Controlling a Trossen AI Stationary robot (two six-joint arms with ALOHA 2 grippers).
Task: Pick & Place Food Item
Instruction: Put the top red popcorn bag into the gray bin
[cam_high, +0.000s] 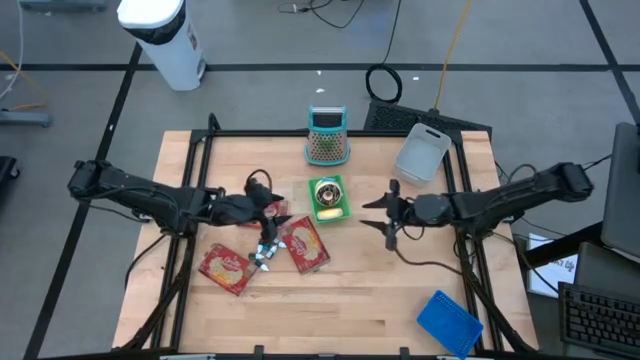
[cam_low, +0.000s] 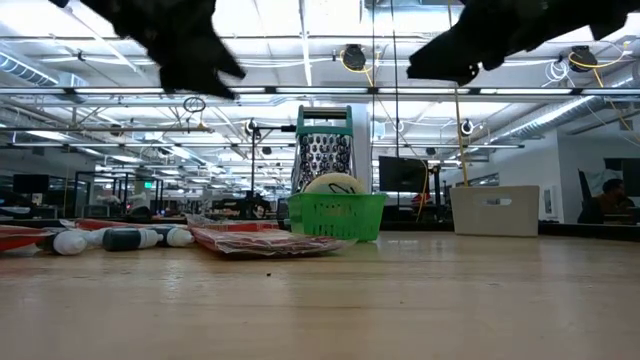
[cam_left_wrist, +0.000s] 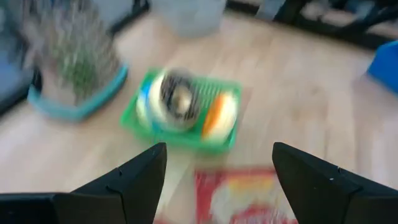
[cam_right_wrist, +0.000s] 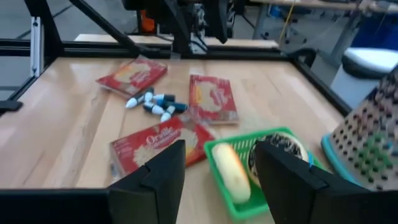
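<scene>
Left gripper (cam_high: 268, 203) sits a bit left of centre in the high view, fingers spread apart with nothing between them. Its wrist camera looks past the two dark fingers (cam_left_wrist: 134, 180) at the green basket (cam_left_wrist: 222, 138), so it's hovering just short of that. Right gripper (cam_high: 386, 213) is right of centre in the same overhead shot, also spread and holding nothing, pointed toward the basket from the other side with a clear gap of bare wood between them.

The green basket (cam_high: 327, 212) sits dead centre of the desk (cam_high: 330, 300), and the food is inside it: a round pale item and a yellowish one next to it, easier to make out from the right wrist. In the low view the round one pokes up above the basket rim.

Behind the basket, toward the top of the overhead frame, there's a grater (cam_high: 326, 135) standing upright in a teal tray. Right of that is a clear plastic container (cam_high: 421, 152). Lower left of centre are three red snack packets (cam_high: 302, 245) with some small blue and white tubes (cam_high: 262, 255) lying between them. A blue lid (cam_high: 448, 322) lies at the lower right corner of the desk.
</scene>
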